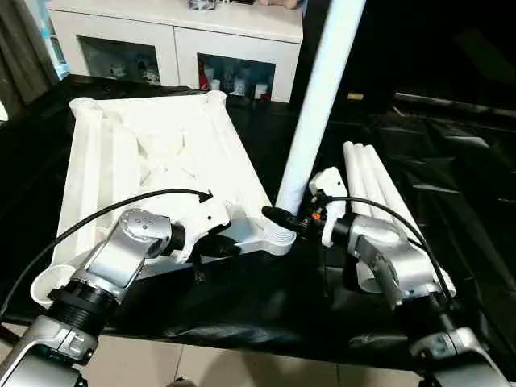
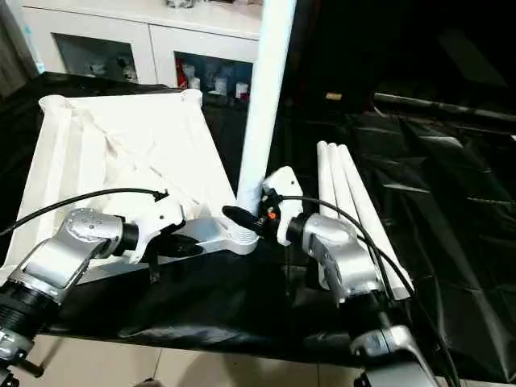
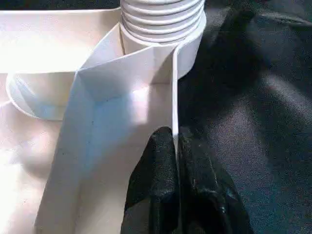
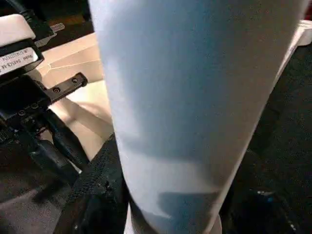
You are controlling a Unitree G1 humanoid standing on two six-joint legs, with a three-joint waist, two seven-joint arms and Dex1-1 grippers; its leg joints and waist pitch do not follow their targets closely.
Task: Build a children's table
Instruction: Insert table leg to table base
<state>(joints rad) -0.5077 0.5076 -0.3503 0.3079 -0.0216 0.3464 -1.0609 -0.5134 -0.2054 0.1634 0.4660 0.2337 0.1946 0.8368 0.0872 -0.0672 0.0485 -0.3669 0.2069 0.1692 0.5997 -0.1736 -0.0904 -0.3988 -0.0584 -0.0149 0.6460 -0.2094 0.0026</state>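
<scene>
Left gripper [image 3: 176, 146] is pinching the top's [image 1: 173, 153] rim, jaws closed; right gripper [image 1: 284, 218], half-open, is clasping the upright leg [image 1: 318, 105] in the top's corner socket [image 1: 278, 236].

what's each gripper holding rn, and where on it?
Left gripper: table top's rim wall by the near corner socket. Right gripper: upright leg, near its base at that socket.

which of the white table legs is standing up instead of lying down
The leg held by the right gripper, rising from the tabletop's near corner socket. The other three legs lie flat on the black cloth.
</scene>
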